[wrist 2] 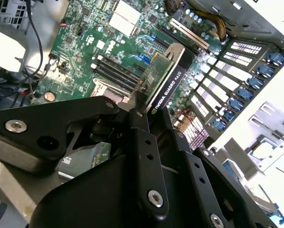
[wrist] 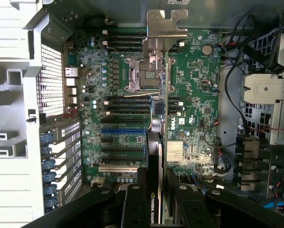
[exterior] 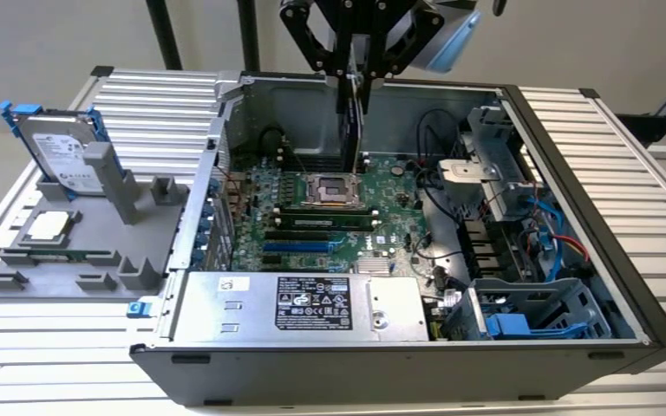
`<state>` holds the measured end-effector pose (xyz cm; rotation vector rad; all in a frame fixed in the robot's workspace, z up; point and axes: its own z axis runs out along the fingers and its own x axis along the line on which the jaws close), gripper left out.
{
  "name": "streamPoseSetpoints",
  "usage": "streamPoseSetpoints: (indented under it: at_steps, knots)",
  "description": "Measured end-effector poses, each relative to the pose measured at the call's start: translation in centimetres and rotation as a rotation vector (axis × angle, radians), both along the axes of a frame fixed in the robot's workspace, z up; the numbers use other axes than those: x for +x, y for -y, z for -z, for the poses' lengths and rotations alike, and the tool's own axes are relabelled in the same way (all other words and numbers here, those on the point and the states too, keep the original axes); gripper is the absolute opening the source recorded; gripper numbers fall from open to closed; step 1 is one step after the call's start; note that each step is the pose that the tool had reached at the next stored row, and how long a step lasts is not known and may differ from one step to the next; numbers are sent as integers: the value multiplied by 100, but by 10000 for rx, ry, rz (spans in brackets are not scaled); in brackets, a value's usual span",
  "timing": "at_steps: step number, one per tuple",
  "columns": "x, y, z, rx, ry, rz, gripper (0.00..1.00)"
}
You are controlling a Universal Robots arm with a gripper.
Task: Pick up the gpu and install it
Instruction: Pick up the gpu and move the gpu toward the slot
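My gripper (exterior: 354,80) hangs over the open computer case (exterior: 610,225), shut on the gpu (exterior: 356,130). The card hangs edge-on and upright above the green motherboard (exterior: 322,208). In the second wrist view the gpu (wrist 2: 166,80) shows its green board on one face and its black shroud on the other, clamped between the black fingers (wrist 2: 141,124). In the first wrist view the gpu (wrist: 159,118) runs away from my gripper (wrist: 156,187), with its silver bracket (wrist: 164,28) at the far end, over the processor socket (wrist: 149,73). It is held above the expansion slots (wrist: 123,142), apart from them.
On the exterior view's left, a grey fixture (exterior: 114,260) holds a silver hard drive with blue rails (exterior: 62,156), a processor chip (exterior: 49,227) and a memory stick (exterior: 55,257). A power supply (exterior: 298,303) sits at the case's near side. Cables and drive cages (exterior: 519,225) crowd its right.
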<state>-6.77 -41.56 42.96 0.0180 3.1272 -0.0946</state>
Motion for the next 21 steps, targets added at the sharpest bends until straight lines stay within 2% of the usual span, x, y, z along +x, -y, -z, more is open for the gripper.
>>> streamPoseSetpoints:
  at_steps: [21]
  knots:
    - [5, 0, 0, 0, -1, -24, 0]
